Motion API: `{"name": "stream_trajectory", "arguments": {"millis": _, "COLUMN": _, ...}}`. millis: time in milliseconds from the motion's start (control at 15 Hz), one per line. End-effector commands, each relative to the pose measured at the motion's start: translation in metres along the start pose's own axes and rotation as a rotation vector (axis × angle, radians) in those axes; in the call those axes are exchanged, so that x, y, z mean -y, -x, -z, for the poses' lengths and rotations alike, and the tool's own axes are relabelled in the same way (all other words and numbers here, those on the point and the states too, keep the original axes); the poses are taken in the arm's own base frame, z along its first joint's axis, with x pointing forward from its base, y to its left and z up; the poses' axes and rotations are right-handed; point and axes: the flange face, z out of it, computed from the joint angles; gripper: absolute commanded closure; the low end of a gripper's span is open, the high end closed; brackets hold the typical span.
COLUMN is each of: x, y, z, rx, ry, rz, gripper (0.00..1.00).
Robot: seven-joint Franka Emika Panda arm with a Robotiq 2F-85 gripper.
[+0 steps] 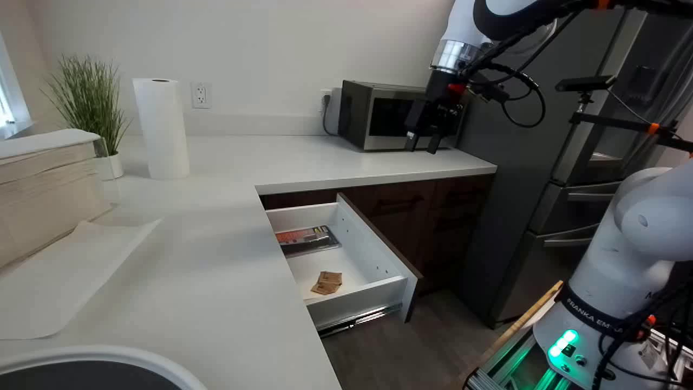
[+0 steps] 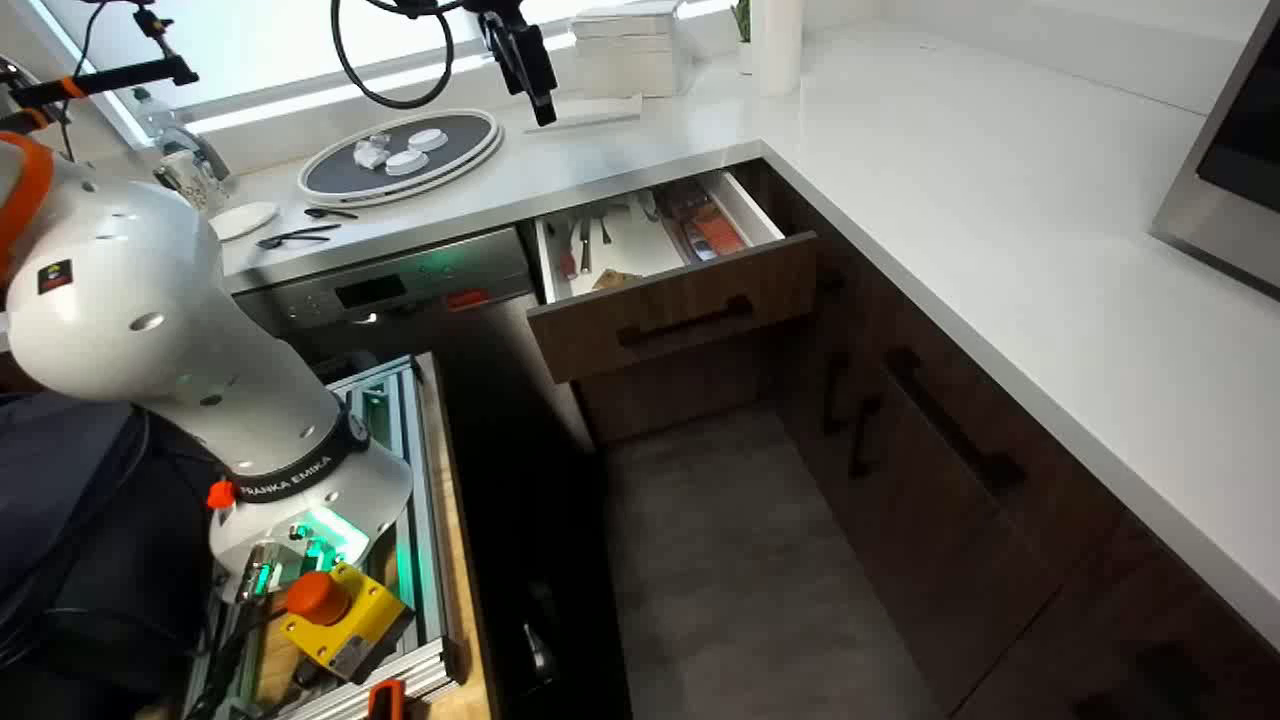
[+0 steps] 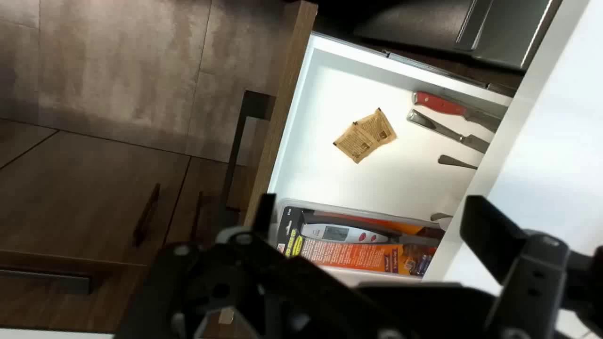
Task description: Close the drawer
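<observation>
The drawer stands pulled out from under the white counter, seen in both exterior views [image 1: 363, 246] [image 2: 665, 300] and in the wrist view [image 3: 325, 183]. It has a white inner box and a dark brown wood front. Its dark bar handle [image 2: 685, 322] faces the floor space and also shows in the wrist view [image 3: 234, 155]. My gripper is high above the drawer, apart from it, in both exterior views [image 1: 423, 144] [image 2: 545, 112]. In the wrist view the gripper [image 3: 371, 201] has its fingers wide apart with nothing held between them.
Brown sachets [image 3: 366, 136], a packaged thermometer [image 3: 358, 245] and cutlery [image 3: 445, 129] lie inside the drawer. The counter edge [image 2: 900, 275] runs beside it, above dark cabinets [image 2: 950, 430]. A microwave [image 1: 400, 119] stands on the counter. A dishwasher [image 2: 400, 290] adjoins the drawer.
</observation>
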Motion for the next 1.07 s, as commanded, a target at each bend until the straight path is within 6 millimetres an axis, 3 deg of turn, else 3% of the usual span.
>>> {"name": "stream_trajectory", "arguments": {"millis": 0, "x": 0.000, "y": 0.000, "z": 0.000, "rx": 0.001, "ry": 0.000, "rz": 0.000, "gripper": 0.00}}
{"name": "stream_trajectory", "arguments": {"millis": 467, "x": 0.000, "y": 0.000, "z": 0.000, "rx": 0.002, "ry": 0.000, "rz": 0.000, "gripper": 0.00}}
{"name": "stream_trajectory", "arguments": {"millis": 667, "x": -0.024, "y": -0.010, "z": -0.023, "rx": -0.006, "ry": 0.080, "rz": -0.057, "gripper": 0.00}}
{"name": "stream_trajectory", "arguments": {"millis": 867, "x": -0.053, "y": -0.019, "z": -0.063, "rx": -0.001, "ry": 0.149, "rz": -0.087, "gripper": 0.00}}
{"name": "stream_trajectory", "arguments": {"millis": 933, "x": -0.061, "y": -0.022, "z": -0.079, "rx": -0.007, "ry": 0.168, "rz": -0.095, "gripper": 0.25}}
{"name": "stream_trajectory", "arguments": {"millis": 1000, "x": -0.069, "y": -0.024, "z": -0.095, "rx": -0.022, "ry": 0.191, "rz": -0.093, "gripper": 0.27}}
